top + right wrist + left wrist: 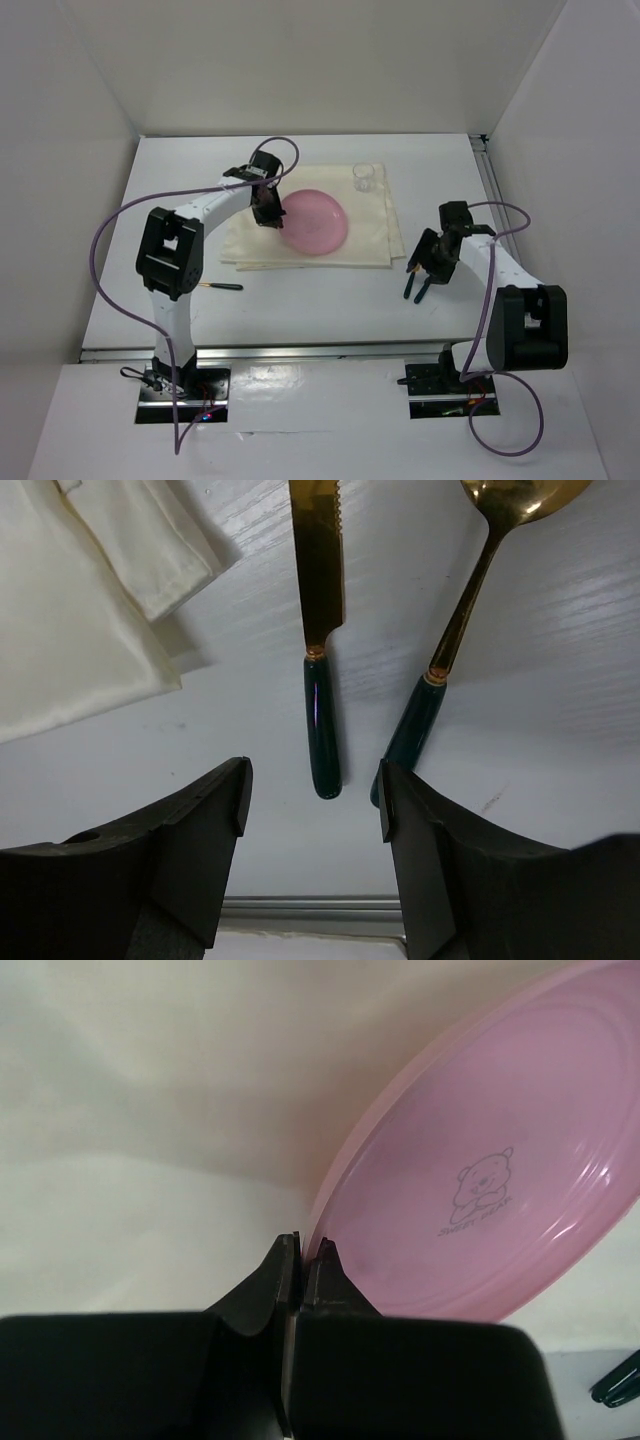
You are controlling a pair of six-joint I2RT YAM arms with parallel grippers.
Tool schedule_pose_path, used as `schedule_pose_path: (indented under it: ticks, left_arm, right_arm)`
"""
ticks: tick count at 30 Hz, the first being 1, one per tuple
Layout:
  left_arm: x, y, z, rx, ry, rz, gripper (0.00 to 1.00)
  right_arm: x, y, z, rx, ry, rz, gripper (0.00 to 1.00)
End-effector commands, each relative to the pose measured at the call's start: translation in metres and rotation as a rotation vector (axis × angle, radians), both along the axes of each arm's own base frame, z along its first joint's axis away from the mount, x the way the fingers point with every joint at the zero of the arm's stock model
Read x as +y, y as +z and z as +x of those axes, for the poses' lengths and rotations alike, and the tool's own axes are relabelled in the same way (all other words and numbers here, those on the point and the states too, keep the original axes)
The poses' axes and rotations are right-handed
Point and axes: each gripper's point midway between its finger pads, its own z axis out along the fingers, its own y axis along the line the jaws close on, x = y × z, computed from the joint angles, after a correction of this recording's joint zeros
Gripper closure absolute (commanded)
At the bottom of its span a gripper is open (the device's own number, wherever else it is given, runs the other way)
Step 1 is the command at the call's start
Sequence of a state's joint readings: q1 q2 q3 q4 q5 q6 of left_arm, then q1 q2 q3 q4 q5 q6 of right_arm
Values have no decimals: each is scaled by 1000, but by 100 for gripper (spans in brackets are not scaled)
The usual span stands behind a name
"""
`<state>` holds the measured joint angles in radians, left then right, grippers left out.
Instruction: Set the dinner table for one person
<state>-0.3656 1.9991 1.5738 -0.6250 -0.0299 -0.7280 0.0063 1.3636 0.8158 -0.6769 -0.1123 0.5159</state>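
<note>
Overhead, the left end effector point(270, 216) hides the pink plate point(320, 222)'s gripped rim.

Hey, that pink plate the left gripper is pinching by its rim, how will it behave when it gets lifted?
Probably light and stiff: the pink plate looks like thin translucent plastic and shows no sag. Pinched only at the rim by the left gripper, it may pivot or droop. Its glossy surface could slip in such a narrow grip.

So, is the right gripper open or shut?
Open: the right gripper has its jaws apart and empty, and the knife handle shows between them.
</note>
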Motion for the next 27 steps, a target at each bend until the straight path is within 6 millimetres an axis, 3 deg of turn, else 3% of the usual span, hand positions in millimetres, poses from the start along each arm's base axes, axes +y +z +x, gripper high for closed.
schedule_pose_path:
  ticks: [1, 5, 14, 20, 22, 24, 27]
  left_arm:
    - [-15, 16, 21, -74, -40, -55, 100]
    - [-19, 11, 26, -91, -45, -70, 94]
    - [-17, 7, 24, -93, -72, -55, 51]
    - [-19, 5, 30, -89, -92, -42, 32]
    - [-19, 9, 32, -98, -92, -45, 31]
    - [-22, 14, 35, -109, -107, -54, 31]
    - [-20, 5, 34, -86, -111, -34, 34]
  right_arm:
    - [3, -3, 8, -52, -14, 26, 35]
    - [4, -12, 7, -55, -10, 36, 37]
    - [10, -28, 7, -31, 14, 50, 42]
    - [9, -33, 8, -12, 12, 18, 43]
    - [10, -38, 6, 14, 18, 8, 43]
    - [10, -38, 9, 13, 24, -4, 48]
    - [14, -41, 8, 23, 28, -11, 58]
